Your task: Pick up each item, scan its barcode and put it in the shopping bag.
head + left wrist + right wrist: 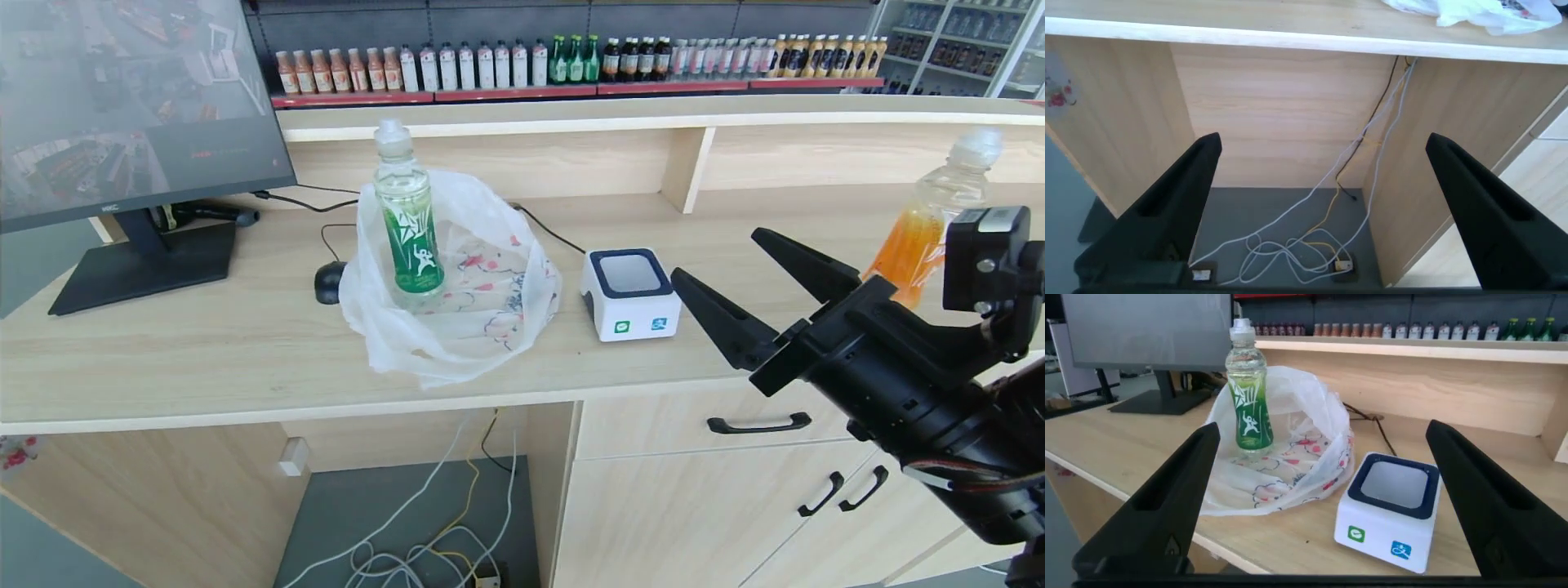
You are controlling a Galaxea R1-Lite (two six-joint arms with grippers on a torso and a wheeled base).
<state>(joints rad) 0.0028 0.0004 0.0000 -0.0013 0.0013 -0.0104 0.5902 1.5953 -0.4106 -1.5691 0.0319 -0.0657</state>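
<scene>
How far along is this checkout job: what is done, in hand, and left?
Done: the green bottle stands inside the shopping bag. In hand: nothing; the right gripper is open and empty beside the scanner, the left gripper open in front of the counter. Left: the orange bottle, partly behind the right arm, is not yet in the bag.
</scene>
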